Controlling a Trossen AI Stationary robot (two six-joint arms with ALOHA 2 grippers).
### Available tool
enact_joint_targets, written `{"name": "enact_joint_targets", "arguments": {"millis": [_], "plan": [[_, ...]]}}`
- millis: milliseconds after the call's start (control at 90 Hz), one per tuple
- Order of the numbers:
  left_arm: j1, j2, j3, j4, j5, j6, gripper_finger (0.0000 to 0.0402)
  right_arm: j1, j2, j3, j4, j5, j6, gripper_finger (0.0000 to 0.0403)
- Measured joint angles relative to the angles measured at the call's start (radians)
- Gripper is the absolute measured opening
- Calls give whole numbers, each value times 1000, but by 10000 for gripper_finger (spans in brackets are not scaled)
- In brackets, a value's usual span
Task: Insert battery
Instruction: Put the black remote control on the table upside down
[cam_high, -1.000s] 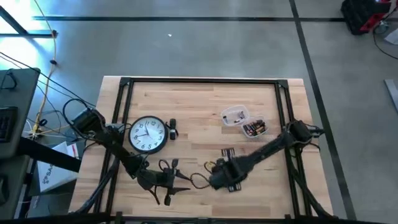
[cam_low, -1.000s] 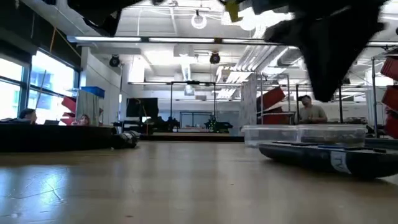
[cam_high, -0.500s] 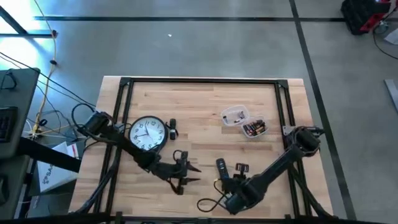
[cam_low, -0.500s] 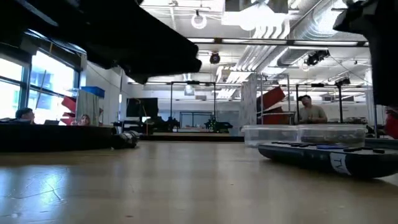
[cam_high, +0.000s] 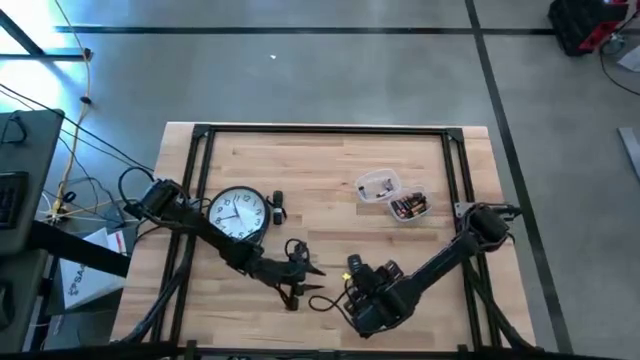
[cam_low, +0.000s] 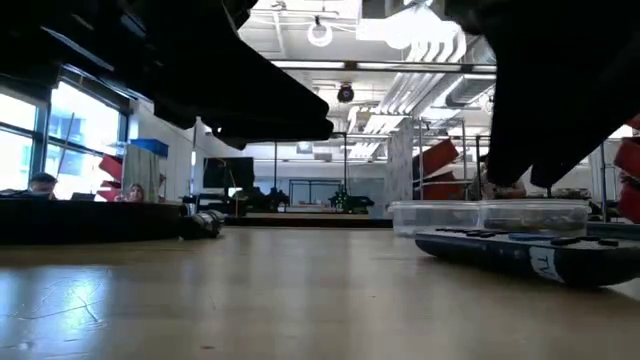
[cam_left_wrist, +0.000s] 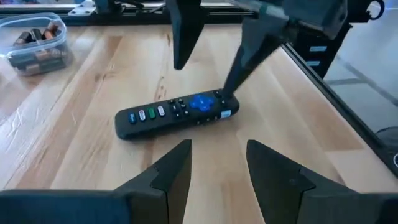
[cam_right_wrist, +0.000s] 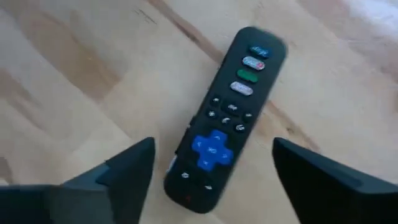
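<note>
Right gripper (cam_right_wrist: 211, 177), fingers spread wide, hovers directly above the black button-covered remote control (cam_right_wrist: 225, 118) lying on the wooden table (cam_right_wrist: 74, 68); left gripper (cam_left_wrist: 217, 168) open nearby

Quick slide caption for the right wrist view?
Open right gripper hovering over the black remote, button side up on the wooden table.

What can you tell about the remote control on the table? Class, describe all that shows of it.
The remote control is a slim black bar that looks plastic, lying flat and button-side up on the wooden table. It has a blue cross-shaped pad, small dark buttons, and a row of coloured buttons near one end. The right hand hovers open above it, one finger on either side, not touching. The left hand is open and points at it from nearby. Its battery side is hidden.
</note>
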Motion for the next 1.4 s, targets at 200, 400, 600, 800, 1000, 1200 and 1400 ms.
{"name": "enact_joint_targets", "arguments": {"millis": [200,400,600,800,1000,1200,1400], "plan": [[0,0,0,-15,0,-17,136,-31,74,0,-3,-69,77,366],[0,0,0,-33,0,-22,136,-49,110,4,29,-107,58,358],[-3,0,0,-66,0,-24,136,-52,112,4,38,-117,47,294],[-5,-4,0,-84,8,-38,136,-53,114,4,60,-116,42,194],[-5,-5,0,-92,8,-42,136,-60,113,4,63,-103,-12,147],[-15,-49,0,-240,-13,-80,136,-63,109,75,-103,9,-103,147],[-60,-63,-52,-113,-164,-9,136,-62,39,186,-192,191,-222,147]]}}
